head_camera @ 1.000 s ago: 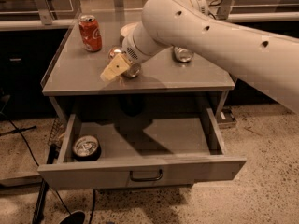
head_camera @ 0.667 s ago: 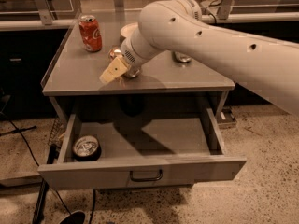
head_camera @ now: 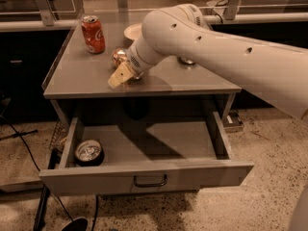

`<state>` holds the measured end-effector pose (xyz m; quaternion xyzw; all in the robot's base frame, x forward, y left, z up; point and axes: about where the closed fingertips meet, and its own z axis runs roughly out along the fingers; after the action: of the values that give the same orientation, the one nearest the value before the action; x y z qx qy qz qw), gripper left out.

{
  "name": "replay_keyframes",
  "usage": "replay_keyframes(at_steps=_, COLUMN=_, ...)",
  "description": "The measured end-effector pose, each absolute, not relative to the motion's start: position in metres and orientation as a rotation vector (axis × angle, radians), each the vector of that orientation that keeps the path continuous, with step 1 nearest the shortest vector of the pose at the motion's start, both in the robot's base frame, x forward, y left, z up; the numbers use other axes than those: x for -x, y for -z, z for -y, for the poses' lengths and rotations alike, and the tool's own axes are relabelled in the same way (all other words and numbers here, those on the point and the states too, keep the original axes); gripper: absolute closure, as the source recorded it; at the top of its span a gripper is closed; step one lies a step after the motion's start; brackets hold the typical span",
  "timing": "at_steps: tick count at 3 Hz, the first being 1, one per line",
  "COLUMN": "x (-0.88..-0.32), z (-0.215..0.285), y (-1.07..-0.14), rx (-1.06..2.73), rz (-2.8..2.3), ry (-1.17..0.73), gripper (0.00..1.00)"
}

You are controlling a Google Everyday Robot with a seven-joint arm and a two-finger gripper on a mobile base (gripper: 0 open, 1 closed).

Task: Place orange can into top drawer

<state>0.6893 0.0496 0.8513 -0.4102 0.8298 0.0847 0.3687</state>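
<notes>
One second on, only my arm (head_camera: 216,57) has swung — my gripper (head_camera: 121,74) stays beside the orange can (head_camera: 118,57) on the tabletop (head_camera: 82,76), whether clamped I cannot tell — so the open drawer (head_camera: 202,173) still waits.

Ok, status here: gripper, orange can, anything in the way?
Status: gripper low over the tabletop, against the orange can. That can not yet in the top drawer. Drawer open; another can at its left end.
</notes>
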Motion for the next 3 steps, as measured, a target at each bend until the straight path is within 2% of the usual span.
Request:
replay_keyframes(at_steps=1, x=-0.6898, z=-0.0492, y=-0.8499, rx=1.052, rz=-2.134, ry=-0.217, gripper=0.28)
replay_keyframes(at_steps=3, x=-0.6898, z=-0.0492, y=-0.8499, rx=1.052, rz=-2.134, ry=-0.217, gripper=0.75)
